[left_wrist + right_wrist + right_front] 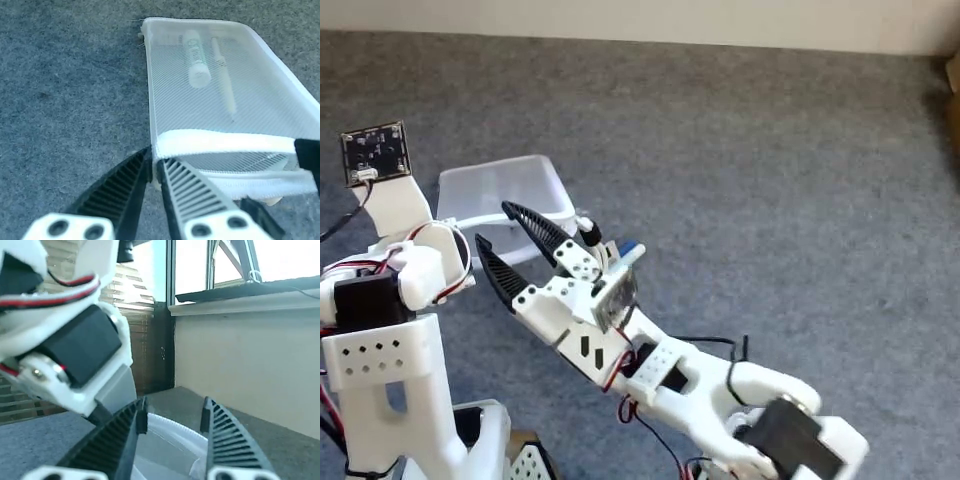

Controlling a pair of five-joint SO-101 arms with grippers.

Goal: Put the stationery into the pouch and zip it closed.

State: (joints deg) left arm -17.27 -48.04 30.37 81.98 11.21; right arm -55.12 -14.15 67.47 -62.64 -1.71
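On grey carpet (60, 100): translucent mesh pouch (250, 110), left tool (154, 159) pinching corner.

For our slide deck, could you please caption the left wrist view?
Left end effector pinches a corner of the mesh pouch, stationery inside.

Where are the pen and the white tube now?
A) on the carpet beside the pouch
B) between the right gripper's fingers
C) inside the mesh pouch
C: the pen and the white tube show through the mesh wall of the pouch, lying inside it.
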